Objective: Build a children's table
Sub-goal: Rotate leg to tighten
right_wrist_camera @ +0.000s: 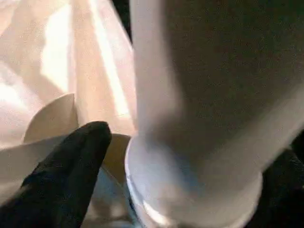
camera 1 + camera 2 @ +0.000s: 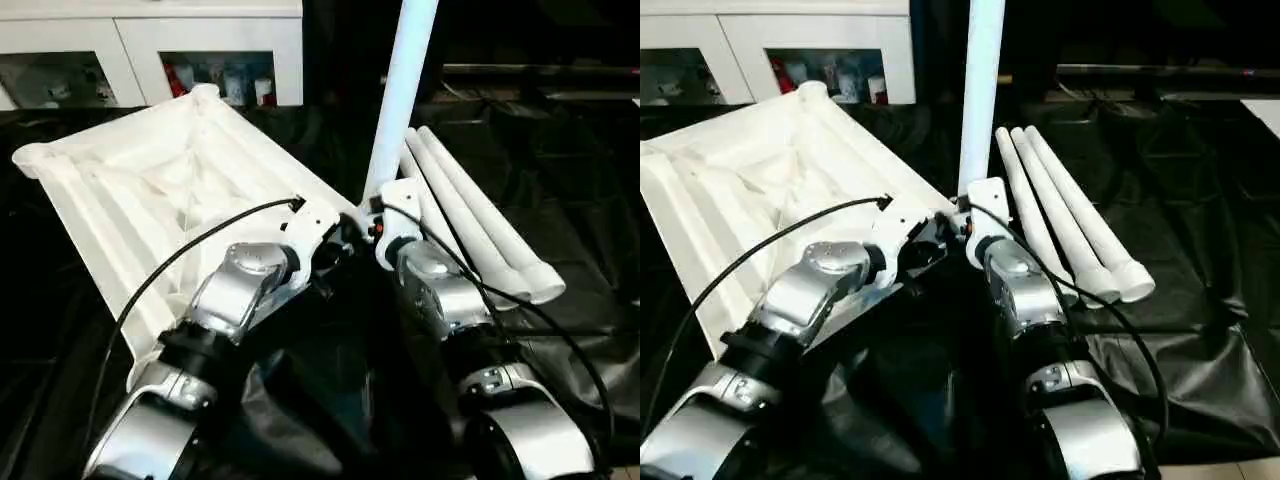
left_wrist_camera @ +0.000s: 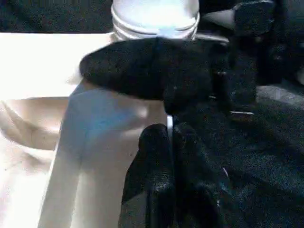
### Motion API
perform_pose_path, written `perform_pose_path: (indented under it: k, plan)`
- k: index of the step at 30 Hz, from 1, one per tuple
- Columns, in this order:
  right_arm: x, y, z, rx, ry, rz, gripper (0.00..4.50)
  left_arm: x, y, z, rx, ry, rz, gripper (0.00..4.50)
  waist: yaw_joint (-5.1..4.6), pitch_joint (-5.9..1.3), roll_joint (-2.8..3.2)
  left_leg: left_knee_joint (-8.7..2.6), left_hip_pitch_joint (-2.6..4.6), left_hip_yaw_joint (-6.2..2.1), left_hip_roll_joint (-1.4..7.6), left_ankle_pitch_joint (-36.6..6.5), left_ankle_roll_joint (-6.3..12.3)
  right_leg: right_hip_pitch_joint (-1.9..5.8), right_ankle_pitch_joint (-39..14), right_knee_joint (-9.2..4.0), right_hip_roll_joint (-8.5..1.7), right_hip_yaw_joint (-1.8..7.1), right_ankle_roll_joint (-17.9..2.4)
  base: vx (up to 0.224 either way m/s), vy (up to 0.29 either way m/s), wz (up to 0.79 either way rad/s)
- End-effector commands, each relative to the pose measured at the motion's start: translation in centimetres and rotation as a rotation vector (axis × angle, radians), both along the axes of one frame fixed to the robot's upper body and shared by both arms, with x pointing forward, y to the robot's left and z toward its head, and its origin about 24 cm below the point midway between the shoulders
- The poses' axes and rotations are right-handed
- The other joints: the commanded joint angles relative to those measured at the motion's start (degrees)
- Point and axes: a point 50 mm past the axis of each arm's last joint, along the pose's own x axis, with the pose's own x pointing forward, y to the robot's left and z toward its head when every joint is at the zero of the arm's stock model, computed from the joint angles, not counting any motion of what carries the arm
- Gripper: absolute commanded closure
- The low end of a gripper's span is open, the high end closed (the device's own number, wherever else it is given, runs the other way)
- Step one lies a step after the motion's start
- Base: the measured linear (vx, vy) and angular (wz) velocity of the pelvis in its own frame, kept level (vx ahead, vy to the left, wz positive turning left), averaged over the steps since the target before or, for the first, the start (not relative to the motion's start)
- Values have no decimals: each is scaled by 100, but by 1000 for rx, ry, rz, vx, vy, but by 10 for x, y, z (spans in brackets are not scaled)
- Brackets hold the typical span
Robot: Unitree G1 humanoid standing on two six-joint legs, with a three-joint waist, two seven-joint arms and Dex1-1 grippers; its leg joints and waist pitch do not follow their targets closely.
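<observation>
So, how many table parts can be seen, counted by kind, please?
Table top: 1
Upright leg at the top's near corner: 1
Legs lying together on the black sheet: 3
Total: 5 parts

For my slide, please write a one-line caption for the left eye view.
Robot stands one white leg upright at a corner of the upside-down table top; three more legs lie beside it.

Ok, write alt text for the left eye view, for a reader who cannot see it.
One white table leg stands upright at the near corner of the upturned white tabletop, with the robot's two silver forearms reaching in on either side of its base. Three more white legs lie together on black sheeting to the right; white cabinets stand behind.
</observation>
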Motion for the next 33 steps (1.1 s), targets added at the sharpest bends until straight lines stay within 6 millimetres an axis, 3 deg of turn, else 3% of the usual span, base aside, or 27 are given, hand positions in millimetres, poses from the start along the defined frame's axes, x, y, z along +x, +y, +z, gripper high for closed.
perform_pose_path:
  k: [1, 2, 4, 6, 8, 11, 15, 22, 23, 32, 33]
  plan:
    - [-7, -7, -1, -33, 3, 117, 32, -12, -4, 5, -68, -27, -146, 450, 27, -486, -43, -409, 151, -178, 336, -1647, 141, 246, -1638, -368, -302, 206, -1127, 0, 0, 0]
    - [-7, -8, 0, -34, 2, 120, 32, -12, -3, 5, -67, -26, -147, 450, 25, -489, -45, -409, 140, -174, 337, -1607, 177, 260, -1563, -358, -296, 203, -1142, 0, 0, 0]
    - [-11, -18, 5, -52, -13, 196, 32, -16, 4, 4, -70, -18, -187, 450, 55, -495, -34, -385, 185, -155, 347, -1442, 273, 239, -1325, -332, -284, 212, -1243, 0, 0, 0]
    - [-15, -28, 10, -71, -18, 263, 32, -19, 11, 5, -67, -21, -227, 450, 57, -492, -30, -379, 169, -161, 336, -1370, 318, 267, -1246, -319, -278, 201, -1318, 0, 0, 0]
    - [-17, -32, 11, -79, -18, 293, 32, -20, 14, 6, -67, -20, -245, 450, 56, -485, -22, -381, 176, -151, 359, -1341, 341, 248, -1183, -307, -287, 213, -1369, 0, 0, 0]
    - [-25, -44, 16, -102, -2, 410, 32, -29, 19, 10, -96, -22, -335, 450, 77, -478, -19, -388, 192, -162, 368, -1424, 329, 270, -1288, -318, -285, 204, -1366, 0, 0, 0]
    - [-36, -53, 18, -104, 33, 536, 32, -42, 27, 12, -95, 18, -461, 450, 105, -449, -12, -405, 205, -164, 382, -1627, 256, 243, -1593, -343, -296, 216, -1336, 0, 0, 0]
    - [-39, -53, 18, -107, 54, 576, 81, -45, 31, 11, -92, 35, -488, 450, 96, -421, -18, -441, 227, -181, 382, -1956, 15, 196, -2129, -380, -300, 229, -1180, 0, 0, 0]
    - [-41, -50, 17, -102, 67, 602, 100, -46, 32, 11, -90, 42, -492, 450, 92, -417, -42, -443, 230, -180, 381, -1987, 4, 187, -2184, -390, -299, 231, -1145, 0, 0, 0]
    - [-44, -44, 13, -88, 79, 615, 157, -47, 34, 10, -83, 49, -485, 450, 102, -438, -30, -426, 203, -175, 374, -1739, 69, 206, -1923, -360, -307, 237, -1193, 0, 0, 0]
    - [-39, -43, 9, -74, 73, 523, 163, -45, 33, 10, -84, 44, -463, 450, 99, -439, -27, -423, 202, -173, 372, -1722, 73, 206, -1895, -358, -304, 236, -1204, 0, 0, 0]
